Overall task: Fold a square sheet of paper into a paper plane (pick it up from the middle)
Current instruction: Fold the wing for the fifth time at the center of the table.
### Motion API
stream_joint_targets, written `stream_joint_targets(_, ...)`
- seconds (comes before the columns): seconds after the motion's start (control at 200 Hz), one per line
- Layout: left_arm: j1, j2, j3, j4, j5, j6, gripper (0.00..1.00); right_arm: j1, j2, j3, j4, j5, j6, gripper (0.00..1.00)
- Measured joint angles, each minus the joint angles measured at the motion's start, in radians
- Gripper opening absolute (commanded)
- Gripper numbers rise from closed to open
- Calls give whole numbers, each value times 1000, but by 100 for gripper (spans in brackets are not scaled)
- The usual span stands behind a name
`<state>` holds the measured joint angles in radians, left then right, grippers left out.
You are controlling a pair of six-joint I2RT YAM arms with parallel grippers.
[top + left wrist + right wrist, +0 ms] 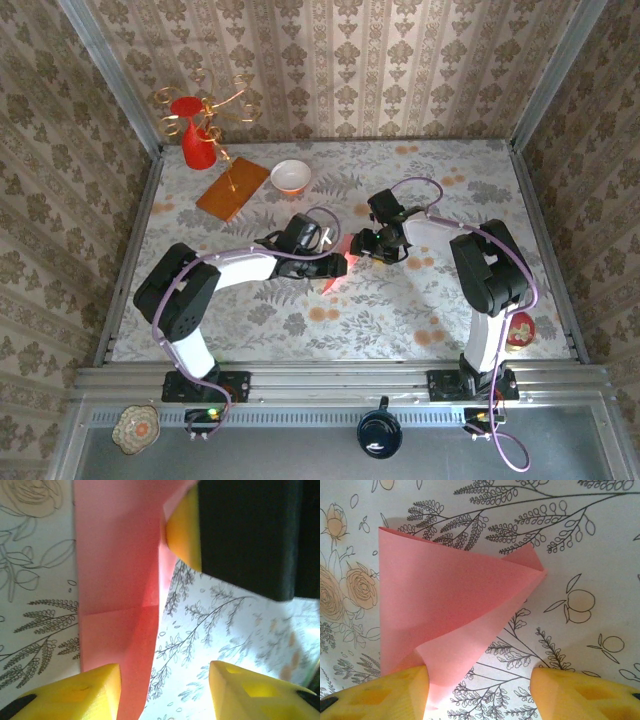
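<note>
Looking down from above, both arms reach into the middle of the flowery counter (400, 320), and the pink sheet of paper (338, 268) sits right between the left end effector (330, 252) and the right end effector (368, 245). The sheet isn't flat. It's partly folded and one flap stands up off the counter.

From the left wrist cam, the left end effector (165, 667) is released. Its yellow fingers (90, 690) are spread, with bare counter showing in the gap. The paper (115, 555) runs down alongside one finger and has a crease line across it. Up top, a yellow pad (182, 530) of the other arm touches the paper's edge.

The right wrist cam is pretty similar. The right end effector (480, 675) is released too, with its jaws wide apart. The paper (445, 605) curls up like a loose cone, and its lower end rests against one yellow finger (395, 690). The other finger is well clear of it, so nothing is actually pinched.

Way back on the left there's a red vase (197, 145), a wooden board (232, 188) and a white bowl (291, 177), all well apart from the paper.
</note>
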<state>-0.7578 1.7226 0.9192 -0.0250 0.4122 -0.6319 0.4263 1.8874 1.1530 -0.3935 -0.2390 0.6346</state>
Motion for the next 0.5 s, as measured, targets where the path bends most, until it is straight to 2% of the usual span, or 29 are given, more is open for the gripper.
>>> stream_joint_targets(0.22,-48,0,42,-103,-106,96,55,0,3,5,-5,0,0,61)
stream_joint_targets(0.495,-60,40,59,-134,-146,139,51,0,6,11,-13,0,0,61)
